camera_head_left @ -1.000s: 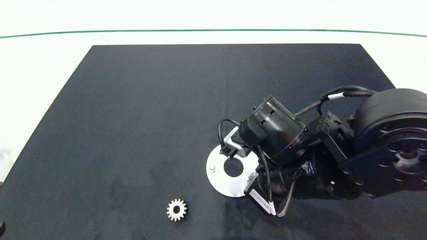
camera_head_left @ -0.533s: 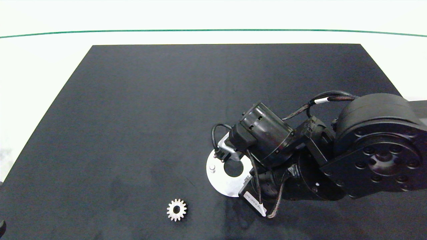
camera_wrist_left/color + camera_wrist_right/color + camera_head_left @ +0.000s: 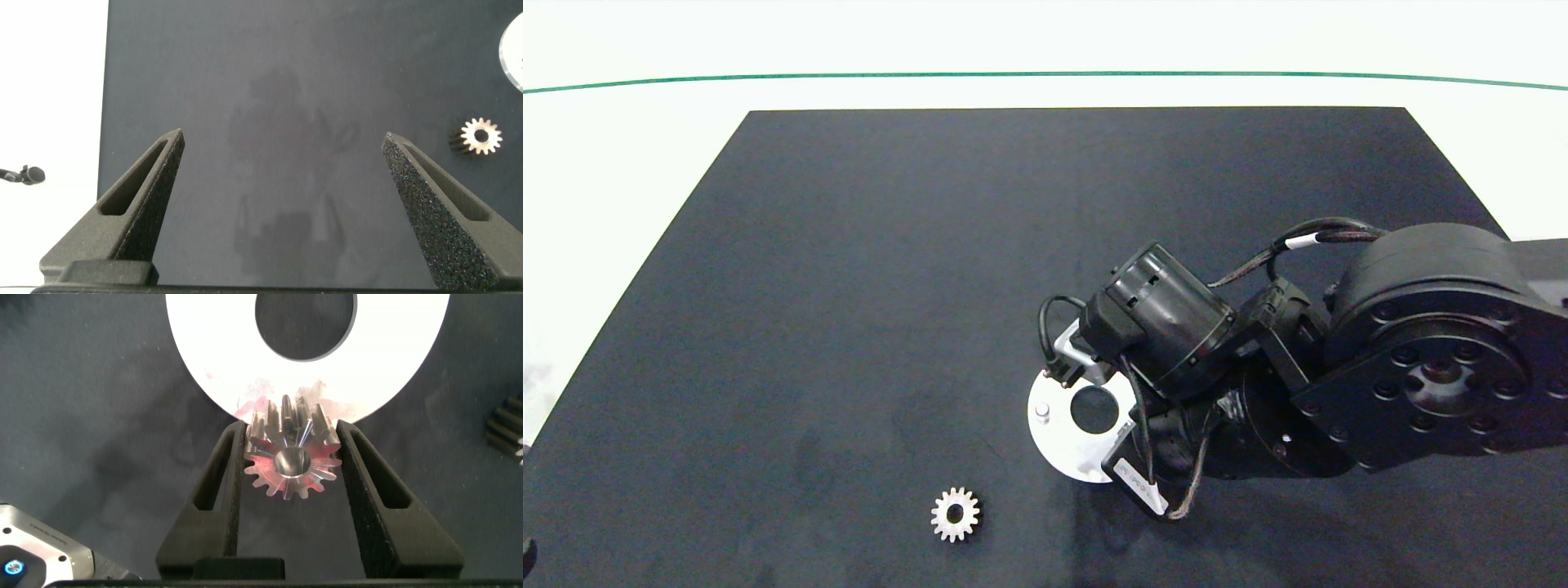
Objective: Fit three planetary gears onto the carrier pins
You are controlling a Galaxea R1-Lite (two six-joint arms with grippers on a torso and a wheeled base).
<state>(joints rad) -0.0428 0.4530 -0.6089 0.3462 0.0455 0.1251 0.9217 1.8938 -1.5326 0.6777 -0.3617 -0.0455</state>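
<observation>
Fingers (image 3: 139, 212) of the left gripper (image 3: 282, 204) stand spread wide over bare black mat (image 3: 849, 286), a loose gear (image 3: 956, 514) lies nearer the middle, and the right gripper (image 3: 292, 465) pinches another gear (image 3: 290, 453) at the white disc's (image 3: 1062, 437) edge, one carrier pin (image 3: 1041, 411) showing bare.

Silver gears (image 3: 956, 514), a white disc (image 3: 1066, 445), a black mat (image 3: 849, 286), dark-grey end effector fingers (image 3: 219, 498).

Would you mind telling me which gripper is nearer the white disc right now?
Right. The right gripper, shut on a gear, sits at the white disc; the left gripper hangs open over bare mat, well away.
</observation>
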